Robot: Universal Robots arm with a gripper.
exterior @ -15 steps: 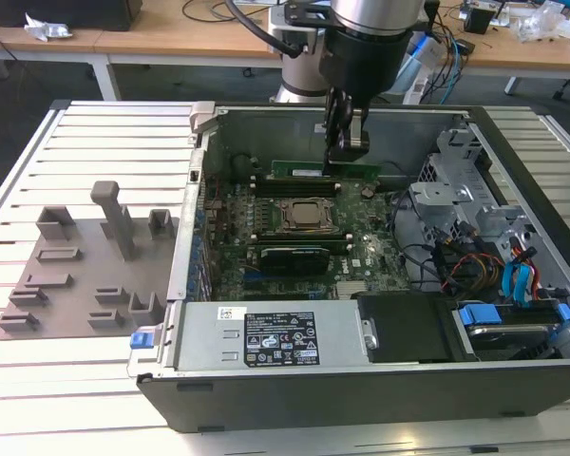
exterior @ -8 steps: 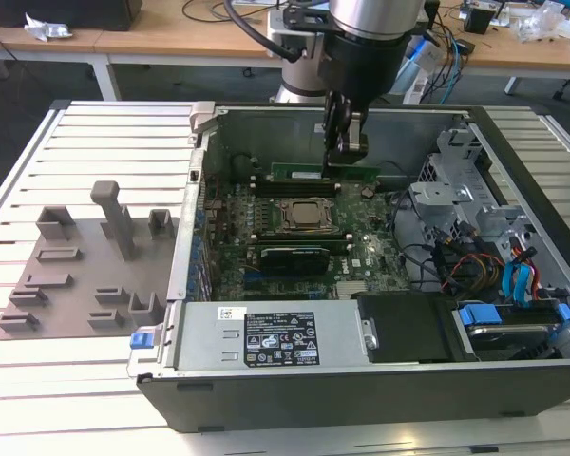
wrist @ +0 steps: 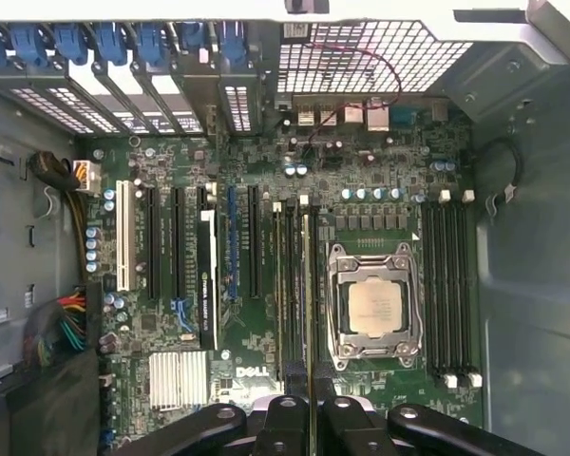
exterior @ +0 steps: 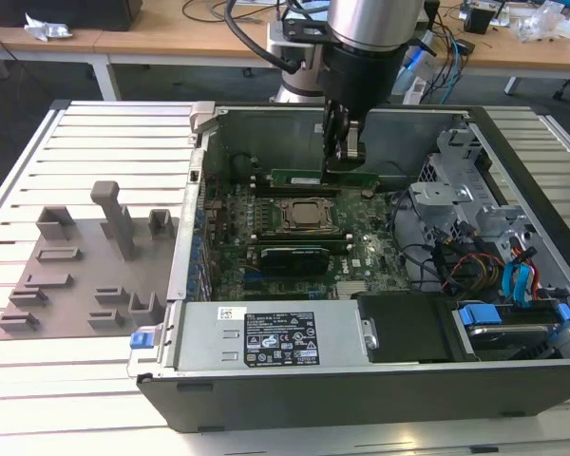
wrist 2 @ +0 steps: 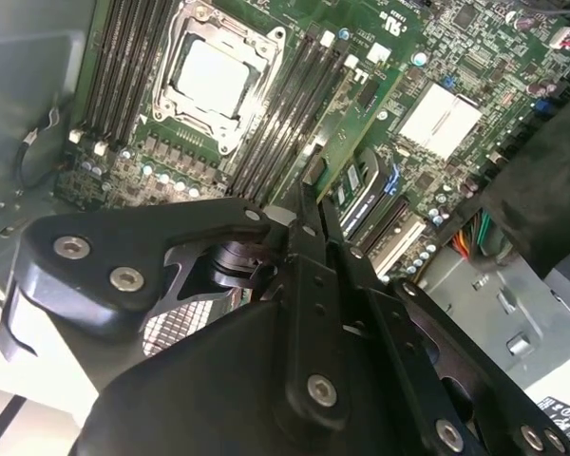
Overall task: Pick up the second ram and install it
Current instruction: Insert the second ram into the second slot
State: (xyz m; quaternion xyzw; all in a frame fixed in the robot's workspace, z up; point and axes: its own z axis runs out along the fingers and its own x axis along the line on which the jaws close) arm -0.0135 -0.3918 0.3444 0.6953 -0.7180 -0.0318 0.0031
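in the gripper, clamped tight: the second ram, edge-on. directly beneath: black memory slots; cpu socket just beside them.

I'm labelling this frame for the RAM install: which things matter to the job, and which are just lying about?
Job:
gripper
second ram, held in it
memory slots

Lying about:
grey fixture blocks
power supply
drive cables

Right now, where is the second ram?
In the exterior view, the second ram stands on edge, gripped by the claw near its end toward the exterior view's right, held up above the memory slots on the CPU socket's near side, closer to the camera.
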